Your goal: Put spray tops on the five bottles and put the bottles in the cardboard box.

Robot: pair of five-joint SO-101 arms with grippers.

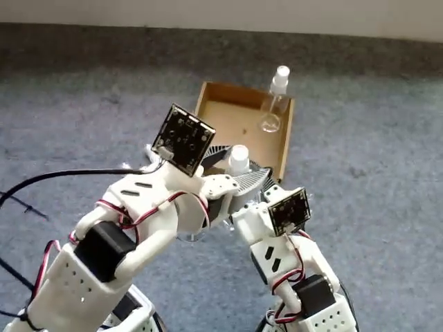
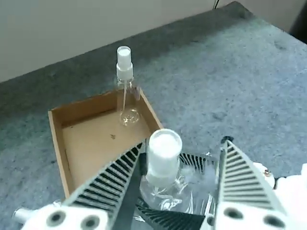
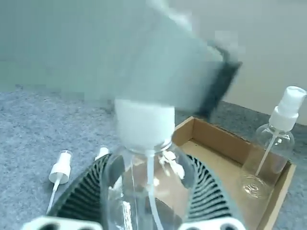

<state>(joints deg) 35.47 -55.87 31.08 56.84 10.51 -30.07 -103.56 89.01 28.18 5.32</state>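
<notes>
Clear spray bottle [image 3: 146, 191] is upright, pinched at the body by the right tool [image 3: 148, 165]. White spray top [image 2: 163, 155] sits on its neck. Left tool [image 2: 181, 147] is spread and straddles that top.

Cardboard box [image 1: 232, 123] lies at 12 o'clock. A finished bottle [image 1: 275, 104] stands in its 1 o'clock corner. Loose spray tops [image 3: 58, 172] lie on the tabletop [image 1: 374, 180].

Risks:
- I can't tell if the top is seated, so pulling the left tool away could drag it off.
- The slick bottle may twist in the pinch.
- A careless drop-in could topple the standing bottle.
</notes>
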